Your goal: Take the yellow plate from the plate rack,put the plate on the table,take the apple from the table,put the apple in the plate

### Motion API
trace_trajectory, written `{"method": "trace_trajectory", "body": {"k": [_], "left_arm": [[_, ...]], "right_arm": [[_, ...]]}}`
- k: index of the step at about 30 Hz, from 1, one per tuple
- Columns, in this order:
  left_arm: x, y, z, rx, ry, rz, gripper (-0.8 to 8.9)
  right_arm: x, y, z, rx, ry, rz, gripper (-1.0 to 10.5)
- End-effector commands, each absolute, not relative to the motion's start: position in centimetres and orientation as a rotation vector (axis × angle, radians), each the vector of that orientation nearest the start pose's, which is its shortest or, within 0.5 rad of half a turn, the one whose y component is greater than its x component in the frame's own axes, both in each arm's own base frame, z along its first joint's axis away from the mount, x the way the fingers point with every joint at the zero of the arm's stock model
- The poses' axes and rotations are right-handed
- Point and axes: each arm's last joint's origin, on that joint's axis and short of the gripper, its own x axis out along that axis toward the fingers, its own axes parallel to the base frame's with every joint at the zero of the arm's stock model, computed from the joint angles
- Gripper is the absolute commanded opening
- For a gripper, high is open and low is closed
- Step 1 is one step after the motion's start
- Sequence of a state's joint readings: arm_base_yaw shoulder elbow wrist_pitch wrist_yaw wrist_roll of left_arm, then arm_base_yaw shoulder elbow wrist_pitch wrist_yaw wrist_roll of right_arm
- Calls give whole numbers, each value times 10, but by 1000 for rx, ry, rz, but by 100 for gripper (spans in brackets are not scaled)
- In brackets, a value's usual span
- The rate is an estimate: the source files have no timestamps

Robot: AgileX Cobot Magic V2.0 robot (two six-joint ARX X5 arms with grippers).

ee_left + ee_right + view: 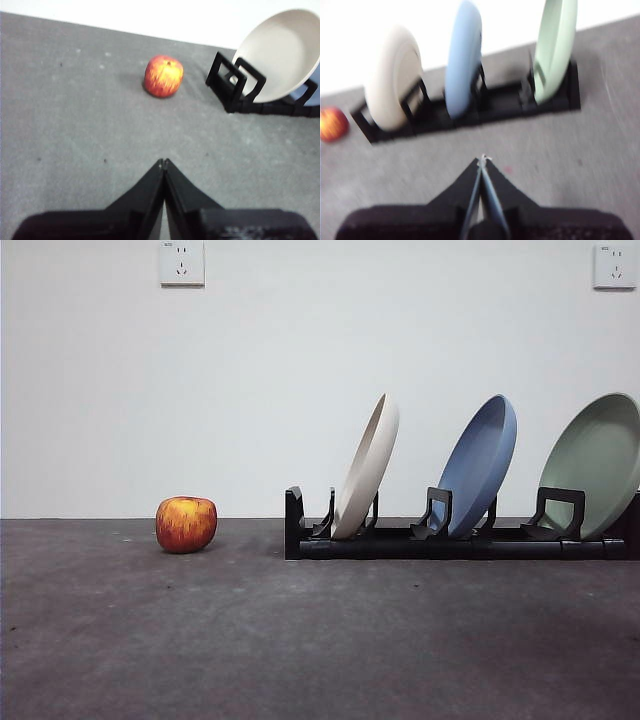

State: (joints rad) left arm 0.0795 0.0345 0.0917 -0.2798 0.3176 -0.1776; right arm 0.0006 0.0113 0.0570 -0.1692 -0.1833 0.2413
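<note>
Both grippers hang clear of the work: my left gripper (163, 161) has its two black jaws pressed tip to tip, holding nothing, above bare dark grey speckled table (75, 125), and my right gripper (482, 159) is likewise closed to a point and empty, facing the rack from the near side. Neither arm shows in the front view. Round red apple with orange-yellow streaks (186, 524) sits on the table (300, 640), well left of the long low black plate rack (400, 543) and apart from it. Three plates stand on edge in the rack, all leaning the same way — the pale cream matte round plate with raised rim (366, 467) in the slot at the end nearest the apple, a blue plate (479, 465) in the middle slot, a sage-green plate (598, 462) at the far end. Right wrist picture is blurred — fine detail unreadable there.
</note>
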Motion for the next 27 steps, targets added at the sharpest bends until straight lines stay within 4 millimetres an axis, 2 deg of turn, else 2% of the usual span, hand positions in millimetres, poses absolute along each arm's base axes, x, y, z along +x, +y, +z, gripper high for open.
{"method": "trace_trajectory", "body": {"k": [1,5,11,19,27], "left_arm": [[90,-2,177,-244,229,-218,-6],[89,-2,195,-245,224,-220,-6],[90,-3,238,-234,225,-268,-6],[98,-5,300,-192,250,-369,-6],[102,-6,344,-108,312,-429,-6]], "right_arm": [[91,5,184,275,85,175,-12],[87,6,210,271,50,189,-12],[84,6,253,245,68,217,-11],[90,8,313,129,177,274,-11],[97,9,357,42,328,326,-11]]}}
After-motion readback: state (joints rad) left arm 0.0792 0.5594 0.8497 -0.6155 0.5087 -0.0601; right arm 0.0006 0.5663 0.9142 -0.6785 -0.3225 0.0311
